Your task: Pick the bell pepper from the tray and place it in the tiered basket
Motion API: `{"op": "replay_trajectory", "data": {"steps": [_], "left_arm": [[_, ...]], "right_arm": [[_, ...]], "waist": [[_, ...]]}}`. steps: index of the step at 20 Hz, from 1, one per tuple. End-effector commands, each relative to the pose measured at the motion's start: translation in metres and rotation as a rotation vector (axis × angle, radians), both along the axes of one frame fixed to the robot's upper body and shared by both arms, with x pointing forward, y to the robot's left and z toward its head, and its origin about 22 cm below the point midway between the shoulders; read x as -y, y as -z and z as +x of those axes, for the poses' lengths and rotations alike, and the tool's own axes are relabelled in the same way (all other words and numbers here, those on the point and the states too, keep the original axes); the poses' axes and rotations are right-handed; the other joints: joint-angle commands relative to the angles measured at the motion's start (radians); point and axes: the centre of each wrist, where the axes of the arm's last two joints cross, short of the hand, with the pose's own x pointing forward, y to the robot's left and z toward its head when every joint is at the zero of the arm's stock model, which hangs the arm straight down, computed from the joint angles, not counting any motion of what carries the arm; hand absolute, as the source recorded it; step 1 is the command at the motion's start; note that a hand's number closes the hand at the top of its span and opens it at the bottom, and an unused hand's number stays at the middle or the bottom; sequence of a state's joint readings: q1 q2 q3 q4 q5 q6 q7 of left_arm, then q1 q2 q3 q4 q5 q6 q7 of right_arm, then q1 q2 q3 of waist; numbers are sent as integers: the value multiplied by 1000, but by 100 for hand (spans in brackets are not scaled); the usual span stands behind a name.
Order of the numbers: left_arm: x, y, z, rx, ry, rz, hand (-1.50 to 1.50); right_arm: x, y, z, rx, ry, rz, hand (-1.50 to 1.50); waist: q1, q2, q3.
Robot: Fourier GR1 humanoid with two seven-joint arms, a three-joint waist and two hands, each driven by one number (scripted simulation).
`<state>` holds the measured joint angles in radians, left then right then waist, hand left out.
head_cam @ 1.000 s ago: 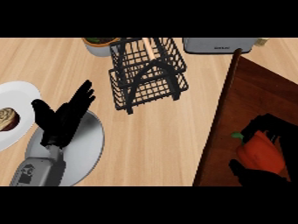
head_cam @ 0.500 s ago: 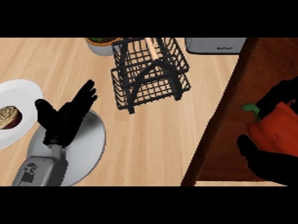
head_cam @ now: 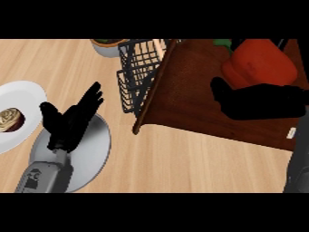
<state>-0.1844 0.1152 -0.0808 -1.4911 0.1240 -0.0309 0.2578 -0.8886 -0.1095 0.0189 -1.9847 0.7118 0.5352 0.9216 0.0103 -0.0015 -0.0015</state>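
Now bell pepper point(head_cam: 260, 63) against right hand point(head_cam: 260, 102)

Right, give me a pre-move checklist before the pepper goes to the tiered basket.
1. Right hand curled round the red bell pepper: ok.
2. Pepper lifted off the wooden tray: cannot tell; it shows over the tray in the head view.
3. Black wire tiered basket in view: partly; the tray hides part of it.
4. Left hand open over the grey plate, away from the basket: ok.
5. White plate with its small pastry off the likely path: ok.
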Motion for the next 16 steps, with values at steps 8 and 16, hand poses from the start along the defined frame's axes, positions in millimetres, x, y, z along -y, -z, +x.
{"op": "replay_trajectory", "data": {"steps": [8, 16], "left_arm": [[1, -1, -11, -2, 17, -11, 0], [-2, 4, 3, 3, 14, -18, 0]], "right_arm": [[-46, -20, 92, -70, 71, 100, 150], [-79, 15, 140, -83, 12, 130, 150]], "waist": [[11, 5, 1], [10, 7, 1]]}}
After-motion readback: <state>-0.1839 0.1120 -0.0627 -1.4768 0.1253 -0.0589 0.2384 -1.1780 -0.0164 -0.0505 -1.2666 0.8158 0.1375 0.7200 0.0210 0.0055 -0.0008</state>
